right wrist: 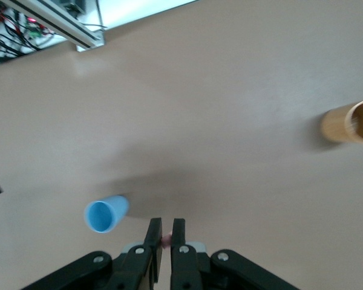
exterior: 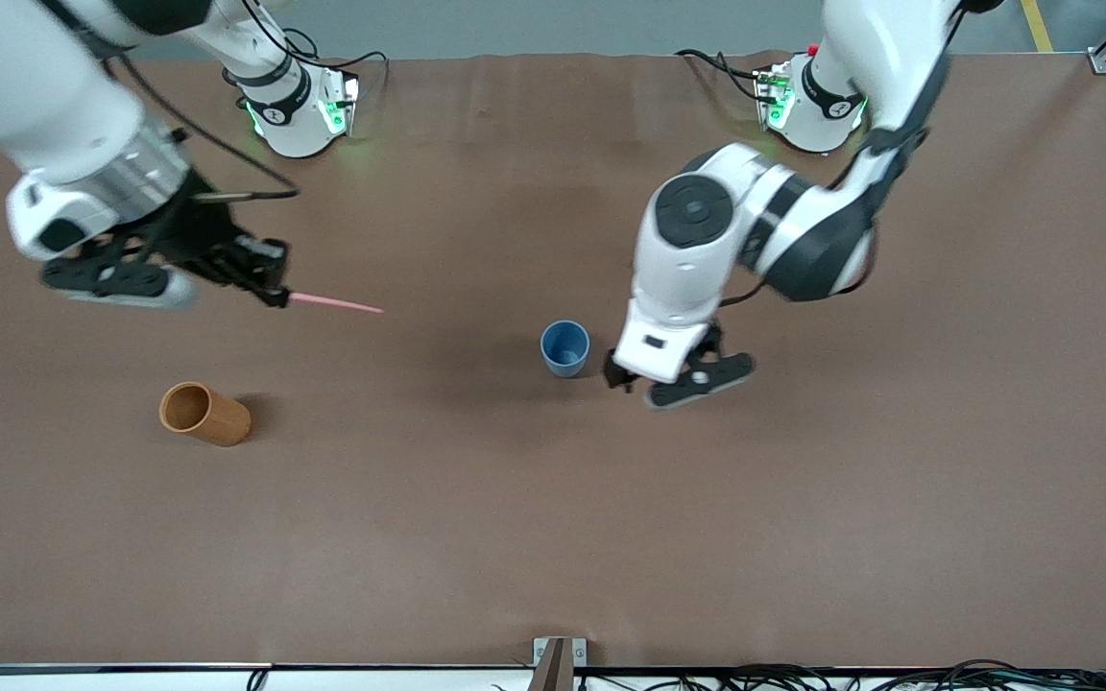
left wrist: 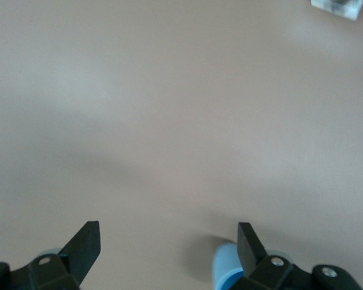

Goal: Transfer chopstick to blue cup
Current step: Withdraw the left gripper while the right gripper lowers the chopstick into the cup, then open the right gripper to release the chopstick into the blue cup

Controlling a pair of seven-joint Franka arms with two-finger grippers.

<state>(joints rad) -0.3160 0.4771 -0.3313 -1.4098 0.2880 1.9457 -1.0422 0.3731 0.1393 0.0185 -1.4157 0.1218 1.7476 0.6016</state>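
The pale-pink chopstick (exterior: 337,305) is held pointing down by one end in my right gripper (exterior: 275,293), up over the table toward the right arm's end. In the right wrist view only a pink bit of the chopstick (right wrist: 166,240) shows between the shut fingers of that gripper (right wrist: 167,232). The light-blue cup (exterior: 565,347) stands upright and empty mid-table, also seen as the blue cup (right wrist: 104,214). My left gripper (exterior: 654,379) hangs open just beside it, toward the left arm's end. Its wrist view shows the left gripper (left wrist: 169,241) with nothing between the fingers and the cup (left wrist: 225,269) partly hidden by one of them.
An orange-brown cylindrical cup (exterior: 203,413) sits nearer the front camera than the right gripper, toward the right arm's end; the right wrist view shows this cup (right wrist: 351,121) too. Brown tabletop (exterior: 553,537) spreads around both cups. A small bracket (exterior: 558,657) sits at the table's front edge.
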